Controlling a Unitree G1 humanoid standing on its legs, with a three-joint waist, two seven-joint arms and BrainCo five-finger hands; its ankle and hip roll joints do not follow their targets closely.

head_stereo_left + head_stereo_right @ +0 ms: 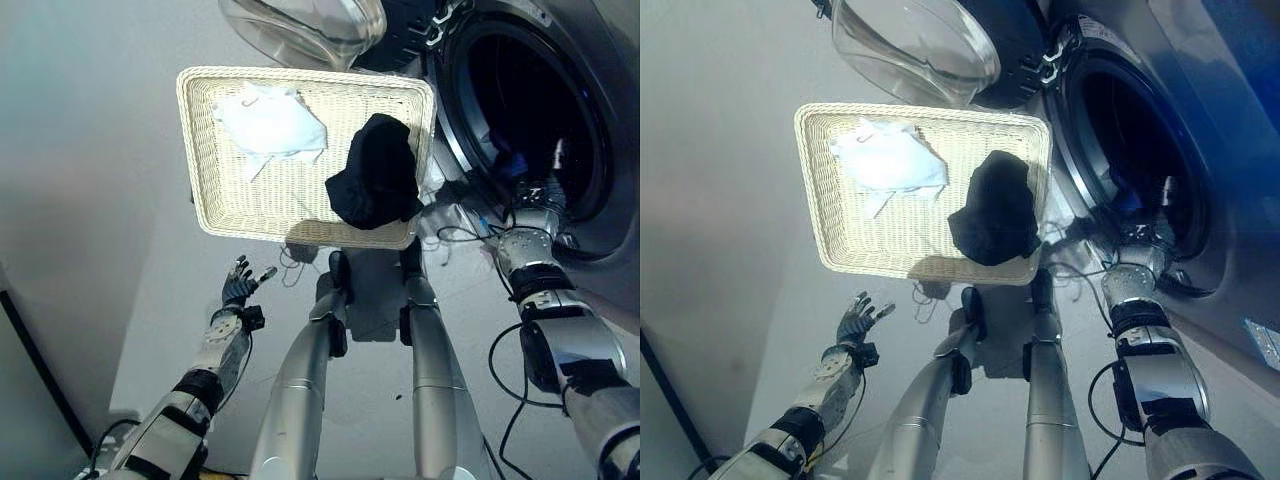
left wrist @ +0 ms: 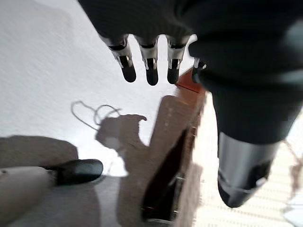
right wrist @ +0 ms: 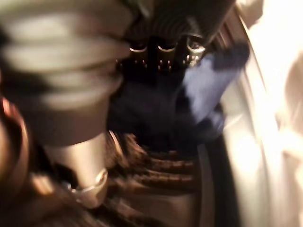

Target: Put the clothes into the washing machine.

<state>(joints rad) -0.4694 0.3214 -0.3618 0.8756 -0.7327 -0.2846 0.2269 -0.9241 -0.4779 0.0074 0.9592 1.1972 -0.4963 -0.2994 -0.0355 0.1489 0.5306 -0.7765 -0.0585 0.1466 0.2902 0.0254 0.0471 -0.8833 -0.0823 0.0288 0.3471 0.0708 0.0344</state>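
White cloth point(image 1: 268, 125) and black garment point(image 1: 375, 172) in wicker basket point(image 1: 225, 215), beside open washing machine point(image 1: 520, 110)

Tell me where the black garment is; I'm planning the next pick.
The crumpled black garment lies in the woven cream wicker basket, at its end nearest the washing machine drum opening, apart from the white cloth.

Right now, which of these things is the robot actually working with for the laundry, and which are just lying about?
Part of the job:
- washing machine, door open
- blue garment at the drum mouth
- right hand, reaching into the drum
- black garment and white garment
- wicker basket holding those two

Just there:
- left hand, open above the floor
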